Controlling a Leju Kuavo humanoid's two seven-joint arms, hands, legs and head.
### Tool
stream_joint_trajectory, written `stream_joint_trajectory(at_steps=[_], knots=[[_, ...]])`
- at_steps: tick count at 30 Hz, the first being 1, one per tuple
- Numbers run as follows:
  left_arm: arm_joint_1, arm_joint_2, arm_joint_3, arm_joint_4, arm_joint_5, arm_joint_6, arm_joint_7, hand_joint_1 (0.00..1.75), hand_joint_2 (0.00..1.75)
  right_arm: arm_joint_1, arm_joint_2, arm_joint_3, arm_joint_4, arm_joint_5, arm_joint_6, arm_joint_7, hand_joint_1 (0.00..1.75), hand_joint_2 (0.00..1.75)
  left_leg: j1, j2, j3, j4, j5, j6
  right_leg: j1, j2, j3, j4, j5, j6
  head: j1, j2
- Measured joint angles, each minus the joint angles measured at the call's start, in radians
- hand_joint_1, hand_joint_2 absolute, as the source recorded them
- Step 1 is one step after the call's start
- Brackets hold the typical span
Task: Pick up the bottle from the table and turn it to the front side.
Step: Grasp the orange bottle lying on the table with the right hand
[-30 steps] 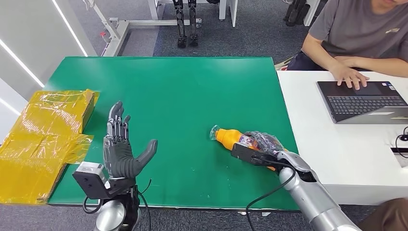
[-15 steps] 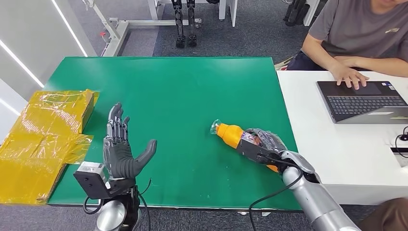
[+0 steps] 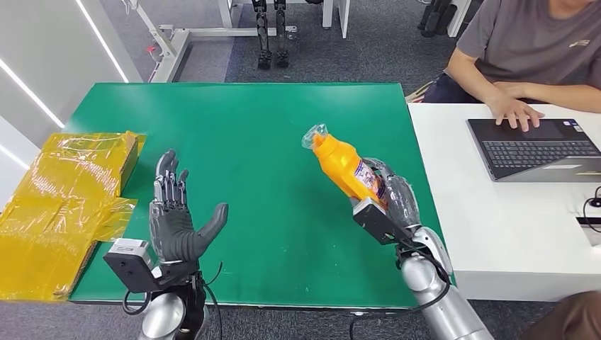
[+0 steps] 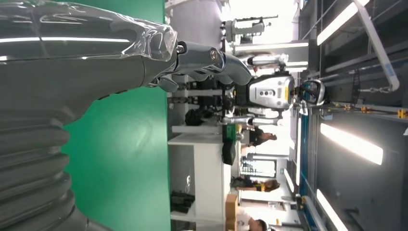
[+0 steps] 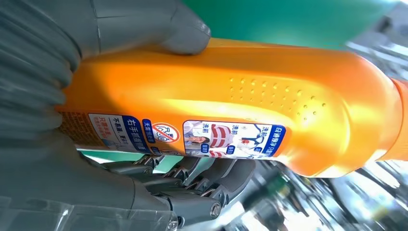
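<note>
Bottle (image 3: 345, 166): orange, labelled, clear wrap over the cap; held off the green tabletop (image 3: 262, 134) above its right half, tilted with the cap pointing up and away from the robot. In the right wrist view the label's blue-and-white panel and a patch of raised dots face the camera.

Right hand (image 3: 388, 202): grasping the bottle's lower body, thumb on one side, fingers (image 5: 207, 180) wrapped round the other.

Left hand (image 3: 175, 216): released, holding nothing, palm up, fingers apart and pointing away, hovering over the near left part of the tabletop.

Cardboard wrapped in yellow tape: lying at the tabletop's left edge, just beside the left hand.

White desk (image 3: 510, 219): touching the tabletop's right side, carrying a laptop (image 3: 538, 149).

Person (image 3: 528, 53): seated behind the desk, one hand on the laptop.
</note>
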Motion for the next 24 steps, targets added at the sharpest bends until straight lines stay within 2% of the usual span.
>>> stream_joint_trajectory(at_steps=[5, 9, 15, 24], knots=[[-0.027, -0.001, -0.008, 0.024, 0.062, -0.065, -0.019, 0.00, 1.75, 0.060, 0.028, -0.003, -0.077, -0.008, -0.110, -0.128, 1.75, 1.75, 0.000, 0.000, 0.000, 0.000, 0.000, 0.000, 0.000, 0.000, 0.000, 0.000, 0.000, 0.000, 0.000, 0.000], [-0.053, -0.002, -0.022, 0.050, 0.113, -0.133, -0.025, 0.00, 1.75, 0.080, 0.051, -0.003, -0.112, -0.006, -0.152, -0.176, 1.75, 1.75, 0.000, 0.000, 0.000, 0.000, 0.000, 0.000, 0.000, 0.000, 0.000, 0.000, 0.000, 0.000, 0.000, 0.000], [-0.101, -0.001, -0.045, 0.082, 0.166, -0.218, -0.016, 0.00, 1.75, 0.089, 0.080, 0.000, -0.135, 0.020, -0.140, -0.184, 1.75, 1.75, 0.000, 0.000, 0.000, 0.000, 0.000, 0.000, 0.000, 0.000, 0.000, 0.000, 0.000, 0.000, 0.000, 0.000], [-0.181, -0.002, -0.088, 0.100, 0.207, -0.296, 0.049, 0.00, 1.75, 0.069, 0.091, 0.034, -0.129, 0.093, -0.040, -0.145, 1.75, 1.75, 0.000, 0.000, 0.000, 0.000, 0.000, 0.000, 0.000, 0.000, 0.000, 0.000, 0.000, 0.000, 0.000, 0.000]])
